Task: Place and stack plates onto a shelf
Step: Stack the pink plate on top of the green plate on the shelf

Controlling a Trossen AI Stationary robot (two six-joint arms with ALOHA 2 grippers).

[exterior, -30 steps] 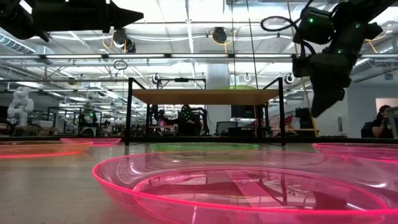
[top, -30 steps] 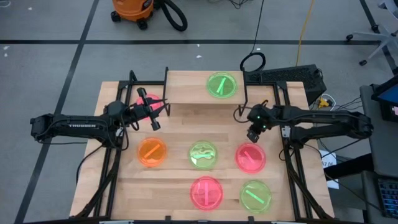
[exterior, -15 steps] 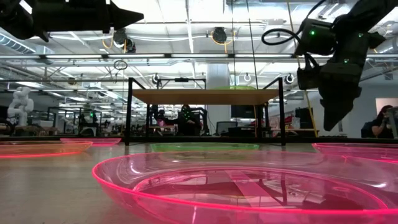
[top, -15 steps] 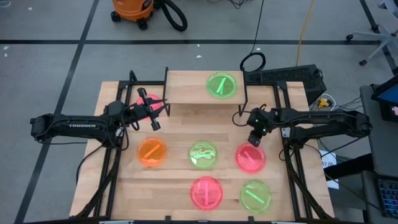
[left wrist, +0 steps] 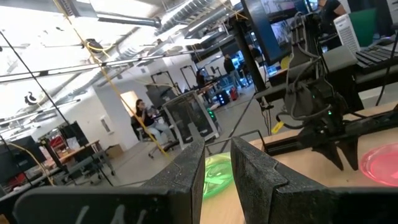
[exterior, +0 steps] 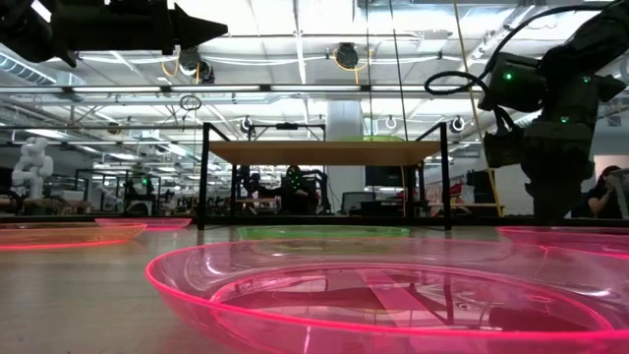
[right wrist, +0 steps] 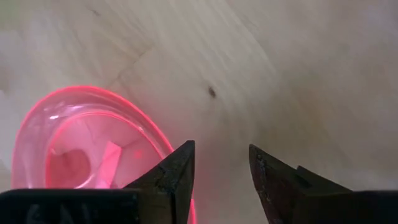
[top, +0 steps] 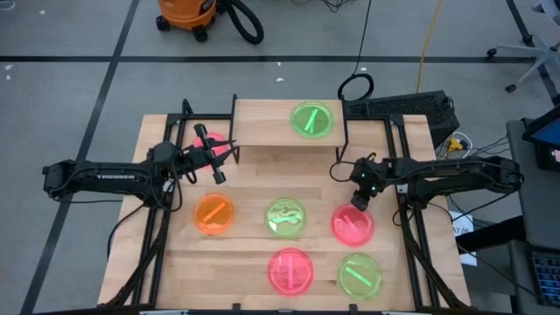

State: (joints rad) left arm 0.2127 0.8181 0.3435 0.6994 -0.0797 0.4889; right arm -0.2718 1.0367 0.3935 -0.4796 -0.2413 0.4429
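Observation:
The shelf stands at the table's far edge with one green plate lying flat on it. Several more plates lie flat on the tabletop: pink, orange, green, pink, pink and green. My right gripper points steeply down, open, just above the far rim of the right pink plate. One finger stands over the rim and the other over bare wood. My left gripper hangs high and open at the shelf's left end, nothing between its fingers.
The shelf's thin black legs stand behind the plates. The nearest pink plate fills the low view's foreground. People and workbenches show in the room beyond. A cable loop lies behind the shelf, and a vacuum stands on the floor.
My right gripper has come down and toward the table's near edge, from beside the shelf's right leg to the far rim of the right pink plate, tipping more steeply downward. Its fingers look wider apart in the low view. The plates have not moved.

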